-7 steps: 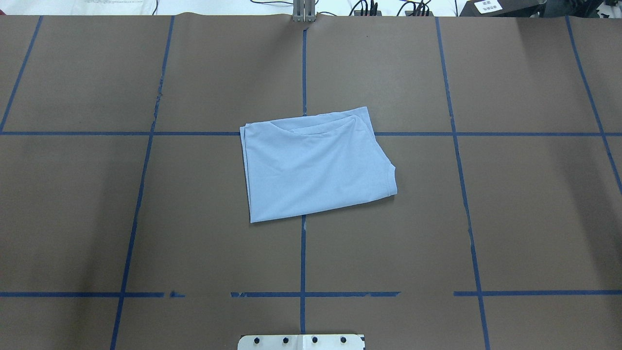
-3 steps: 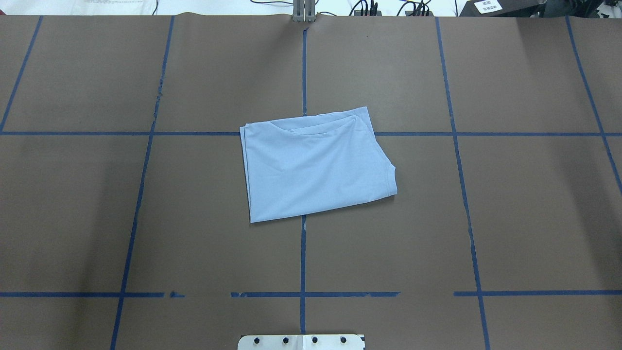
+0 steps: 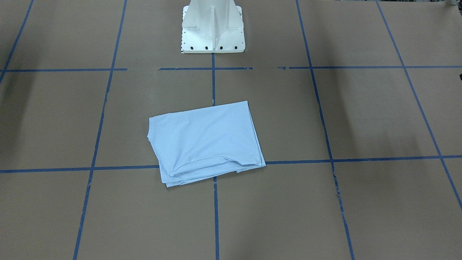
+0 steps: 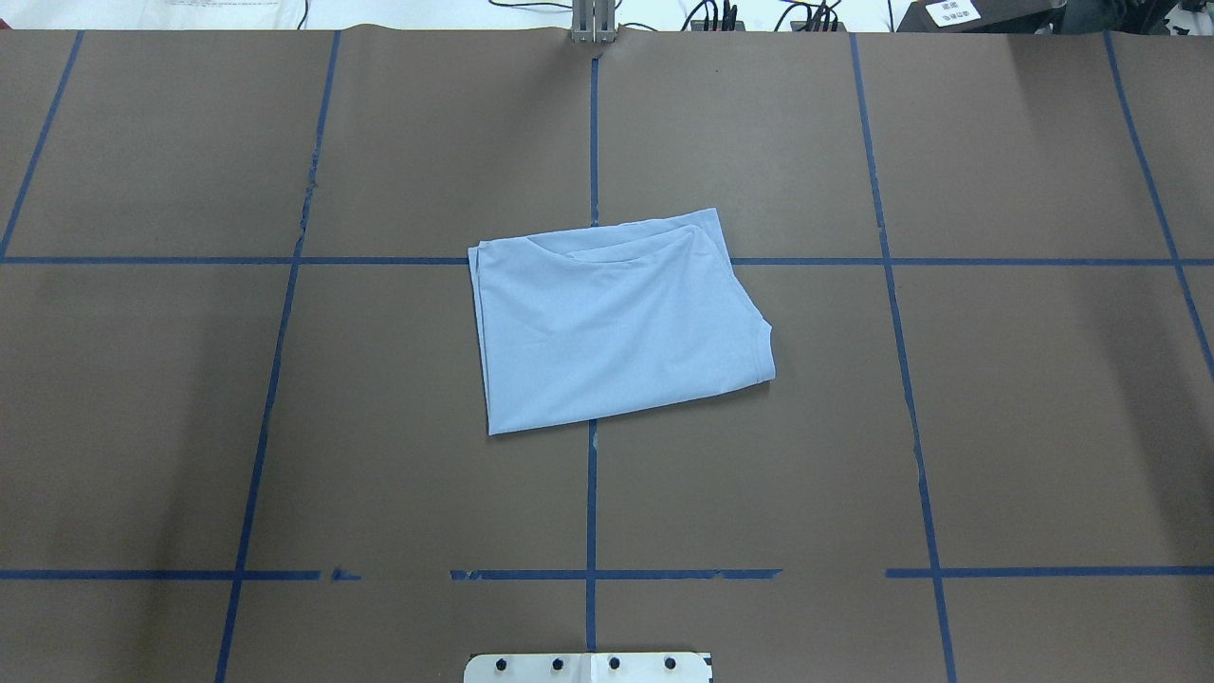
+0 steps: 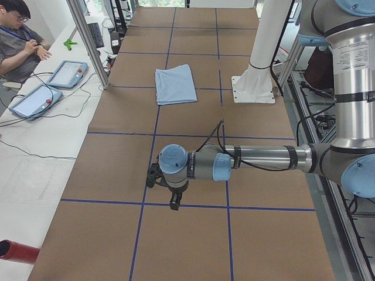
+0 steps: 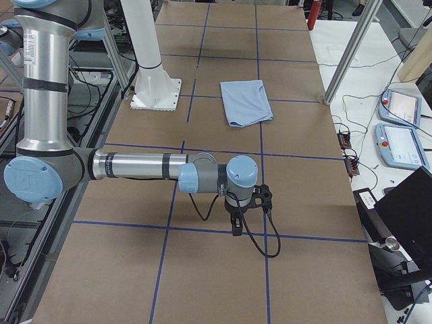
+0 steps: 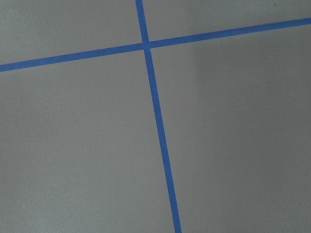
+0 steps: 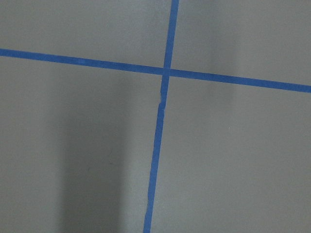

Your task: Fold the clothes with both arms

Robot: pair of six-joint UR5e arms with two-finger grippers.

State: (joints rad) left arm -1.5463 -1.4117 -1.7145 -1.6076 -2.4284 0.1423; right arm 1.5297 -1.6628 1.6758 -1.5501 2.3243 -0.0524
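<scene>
The light blue T-shirt (image 4: 616, 323) lies folded into a compact rectangle at the table's middle. It also shows in the front-facing view (image 3: 205, 142), the left view (image 5: 175, 84) and the right view (image 6: 246, 102). Its palm print and neck label are hidden. My left gripper (image 5: 174, 203) hangs over the table's left end, far from the shirt. My right gripper (image 6: 236, 228) hangs over the right end, also far from it. Both show only in the side views, and they are open. The wrist views show only brown table and blue tape.
The brown table (image 4: 285, 427) carries a blue tape grid (image 4: 592, 493). The white pedestal base (image 3: 213, 27) stands at the robot's side. An operator (image 5: 20, 35) sits beyond the far edge with tablets (image 5: 67, 73). A metal post (image 5: 88, 41) stands at that edge.
</scene>
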